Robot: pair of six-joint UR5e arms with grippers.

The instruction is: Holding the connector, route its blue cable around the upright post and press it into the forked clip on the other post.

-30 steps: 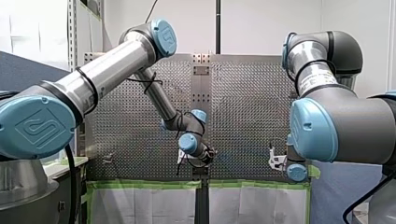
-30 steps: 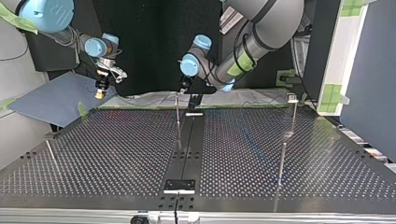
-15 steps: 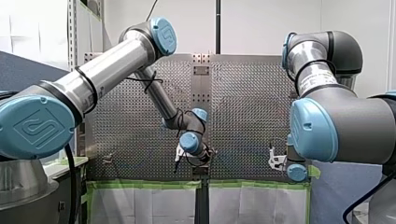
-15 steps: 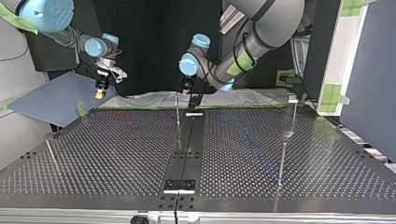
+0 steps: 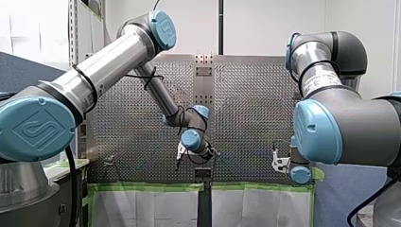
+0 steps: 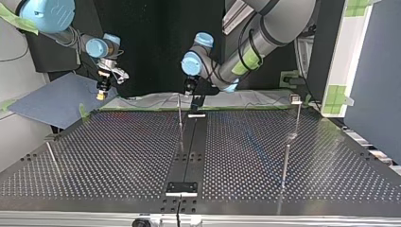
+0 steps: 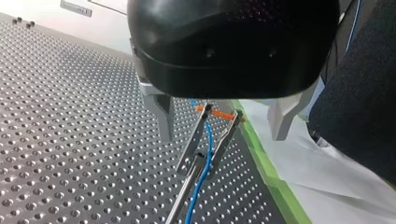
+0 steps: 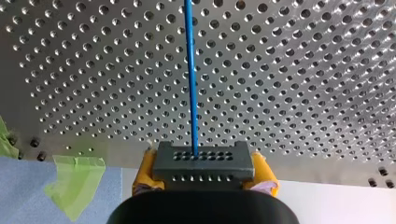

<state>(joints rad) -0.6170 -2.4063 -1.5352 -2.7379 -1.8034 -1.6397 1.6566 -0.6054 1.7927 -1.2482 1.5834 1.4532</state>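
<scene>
Over the forked clip: left jaws apart, blue cable between its prongs; right jaws clamped on connector. Looks like seating step; next, press cable down under tension.

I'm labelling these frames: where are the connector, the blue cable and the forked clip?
connector (image 8: 204, 163), right wrist view, middle of its dark body.
blue cable (image 8: 190, 70), right wrist view, halfway along its length.
forked clip (image 7: 195, 137), left wrist view, one metal prong.

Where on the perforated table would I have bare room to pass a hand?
Free: perforated metal table between the thin metal rod and black centre strip, and from there to the tall upright post. Crowded: the arms' edge, around my left gripper and forked clip.
</scene>
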